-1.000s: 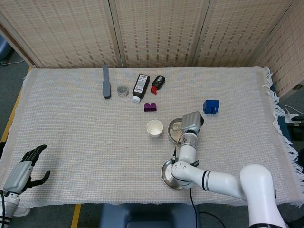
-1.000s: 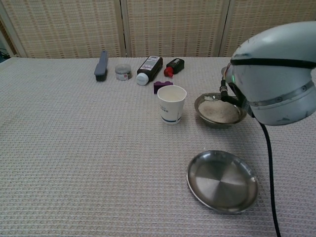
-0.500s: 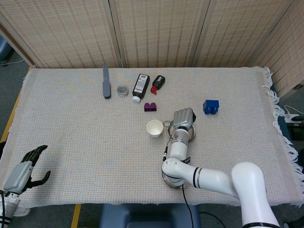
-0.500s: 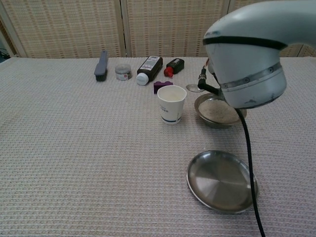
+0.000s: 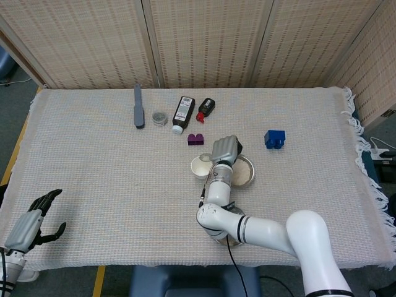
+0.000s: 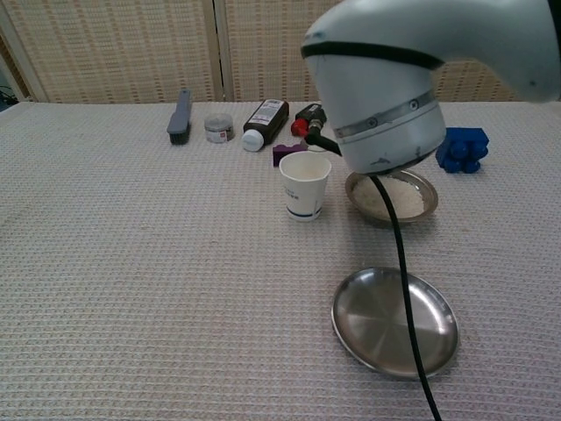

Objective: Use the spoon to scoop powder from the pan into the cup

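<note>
Right hand (image 5: 225, 150), fingers clamped on spoon (image 5: 206, 158), sits between cup (image 5: 200, 167) and powder pan (image 5: 242, 172), spoon bowl over cup's rim; left hand (image 5: 30, 223), fingers apart, rests well away at table edge.

"Any lettering legible on the table?"

"None. The black bottle (image 6: 267, 115) lying on its side carries a white label with dark print, too small and blurred to make out in either view."

"And the paper cup (image 6: 304, 185)?"

"A dark blue band near its base, seen from the chest camera; whether it holds words cannot be told."
</note>
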Action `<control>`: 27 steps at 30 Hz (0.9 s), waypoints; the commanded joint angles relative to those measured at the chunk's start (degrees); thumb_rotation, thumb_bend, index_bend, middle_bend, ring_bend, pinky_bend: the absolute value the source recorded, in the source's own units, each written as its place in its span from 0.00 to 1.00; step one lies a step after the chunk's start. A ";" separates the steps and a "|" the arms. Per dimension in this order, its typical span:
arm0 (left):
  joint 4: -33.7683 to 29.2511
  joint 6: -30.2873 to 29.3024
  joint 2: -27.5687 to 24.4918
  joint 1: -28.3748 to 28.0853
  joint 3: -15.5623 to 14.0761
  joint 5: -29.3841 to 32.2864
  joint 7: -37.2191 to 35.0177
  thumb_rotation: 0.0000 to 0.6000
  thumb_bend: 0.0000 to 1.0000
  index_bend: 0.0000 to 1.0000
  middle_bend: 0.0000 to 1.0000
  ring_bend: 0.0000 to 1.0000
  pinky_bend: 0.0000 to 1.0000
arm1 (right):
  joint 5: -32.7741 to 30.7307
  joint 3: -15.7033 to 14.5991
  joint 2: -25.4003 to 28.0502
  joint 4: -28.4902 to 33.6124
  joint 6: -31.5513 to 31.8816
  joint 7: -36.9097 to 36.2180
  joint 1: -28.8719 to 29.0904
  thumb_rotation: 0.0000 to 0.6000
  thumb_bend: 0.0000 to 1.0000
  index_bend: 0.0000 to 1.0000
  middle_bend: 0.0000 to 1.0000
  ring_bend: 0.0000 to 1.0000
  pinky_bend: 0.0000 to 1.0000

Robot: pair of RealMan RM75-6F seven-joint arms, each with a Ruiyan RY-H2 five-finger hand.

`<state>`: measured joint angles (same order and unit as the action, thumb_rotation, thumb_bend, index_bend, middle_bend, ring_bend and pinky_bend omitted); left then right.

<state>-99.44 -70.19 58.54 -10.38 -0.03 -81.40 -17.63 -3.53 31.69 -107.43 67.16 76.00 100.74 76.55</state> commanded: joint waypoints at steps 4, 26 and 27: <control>-0.12 0.03 -0.22 0.06 -0.12 -0.15 -0.42 1.00 0.41 0.00 0.00 0.00 0.00 | 1.02 -1.39 0.52 -0.13 0.89 3.02 1.46 1.00 0.36 0.65 0.98 1.00 1.00; -0.24 0.26 -0.28 -0.06 -0.13 -0.03 -0.52 1.00 0.41 0.00 0.00 0.00 0.00 | -2.53 -2.01 0.51 -0.69 1.33 12.17 5.39 1.00 0.36 0.65 0.98 1.00 1.00; -0.21 0.28 -0.30 -0.06 -0.14 -0.05 -0.58 1.00 0.41 0.00 0.00 0.00 0.00 | -2.79 -1.85 0.33 -0.94 1.34 12.83 5.86 1.00 0.36 0.65 0.98 1.00 1.00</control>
<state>-99.66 -69.92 58.25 -10.44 -0.17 -81.44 -18.22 -5.88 29.72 -106.70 66.72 77.41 112.68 81.68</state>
